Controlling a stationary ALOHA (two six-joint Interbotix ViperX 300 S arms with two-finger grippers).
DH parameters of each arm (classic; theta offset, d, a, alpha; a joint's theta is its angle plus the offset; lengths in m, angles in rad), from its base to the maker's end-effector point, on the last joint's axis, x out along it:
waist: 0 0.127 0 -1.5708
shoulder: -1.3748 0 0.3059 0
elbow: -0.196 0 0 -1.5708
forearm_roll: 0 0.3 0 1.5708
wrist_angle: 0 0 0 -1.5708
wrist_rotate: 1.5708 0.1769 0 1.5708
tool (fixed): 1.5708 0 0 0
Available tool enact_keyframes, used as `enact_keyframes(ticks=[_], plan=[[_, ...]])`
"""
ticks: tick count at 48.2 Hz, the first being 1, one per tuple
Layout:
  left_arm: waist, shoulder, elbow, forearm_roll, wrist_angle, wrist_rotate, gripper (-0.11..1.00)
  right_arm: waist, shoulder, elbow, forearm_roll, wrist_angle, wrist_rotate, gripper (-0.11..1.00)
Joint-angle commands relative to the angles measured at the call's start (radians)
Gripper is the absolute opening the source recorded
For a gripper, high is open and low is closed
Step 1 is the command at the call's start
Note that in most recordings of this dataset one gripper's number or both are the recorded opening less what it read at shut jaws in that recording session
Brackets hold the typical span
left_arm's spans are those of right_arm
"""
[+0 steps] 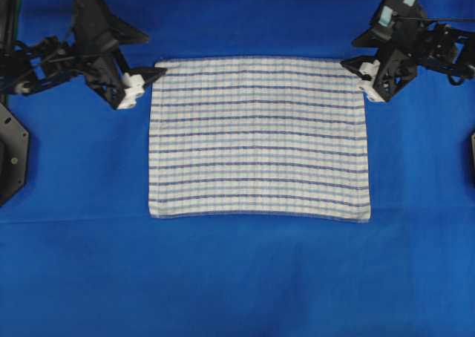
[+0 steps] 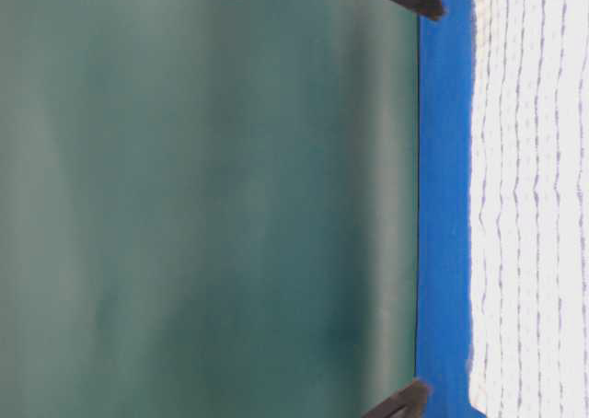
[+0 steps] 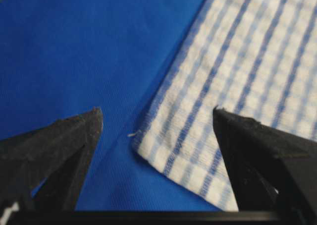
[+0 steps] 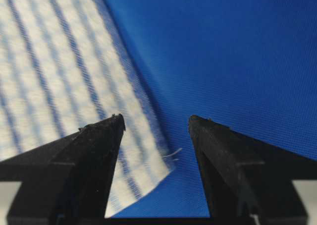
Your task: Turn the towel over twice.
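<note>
The towel [image 1: 258, 138], white with thin dark-blue stripes, lies flat and spread out in the middle of the blue table covering [image 1: 237, 277]. My left gripper [image 1: 148, 81] sits at its far left corner, jaws open. In the left wrist view that corner of the towel [image 3: 247, 61] rests on the covering between the left gripper's [image 3: 156, 111] spread fingers, untouched. My right gripper [image 1: 360, 73] is at the far right corner, also open. In the right wrist view the towel's [image 4: 49, 61] corner lies loose between the right gripper's [image 4: 156, 117] fingers. The towel [image 2: 534, 197] also shows flat at table level.
The blue covering [image 2: 442, 206] runs past the towel on every side, widest toward the near edge. Black arm bases stand at the left edge [image 1: 11, 155] and the right edge [image 1: 472, 155]. A dark green wall [image 2: 212, 206] rises behind the table.
</note>
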Motion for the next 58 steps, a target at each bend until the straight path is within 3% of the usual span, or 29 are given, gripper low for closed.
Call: enact_keyframes(ticks=[1,14,19,23,31,34,45,58], plan=[[0.006,0.064,-0.038,-0.002,-0.023,0.006,0.88,-0.021,0.041,-0.023,-0.002,-0.040,-0.003,0.61],[0.032,0.201,-0.083,-0.005,-0.025,0.020,0.86,-0.048,0.130,-0.041,-0.006,-0.055,-0.014,0.60],[0.049,0.215,-0.089,-0.009,-0.015,0.020,0.79,-0.048,0.130,-0.040,-0.005,-0.055,-0.023,0.58],[0.055,0.216,-0.091,-0.009,0.005,0.020,0.63,-0.048,0.130,-0.038,-0.006,-0.049,-0.028,0.51],[0.055,0.215,-0.089,-0.009,0.067,0.020,0.16,-0.044,0.130,-0.040,-0.006,-0.006,-0.032,0.07],[0.052,0.213,-0.091,-0.009,0.081,0.020,0.04,-0.044,0.129,-0.041,-0.006,-0.003,-0.032,0.01],[0.040,0.190,-0.089,-0.009,0.098,0.009,0.03,-0.044,0.092,-0.043,-0.006,0.003,-0.029,0.01],[0.046,0.052,-0.132,-0.009,0.158,0.017,0.03,-0.071,-0.014,-0.064,-0.006,0.026,-0.034,0.01]])
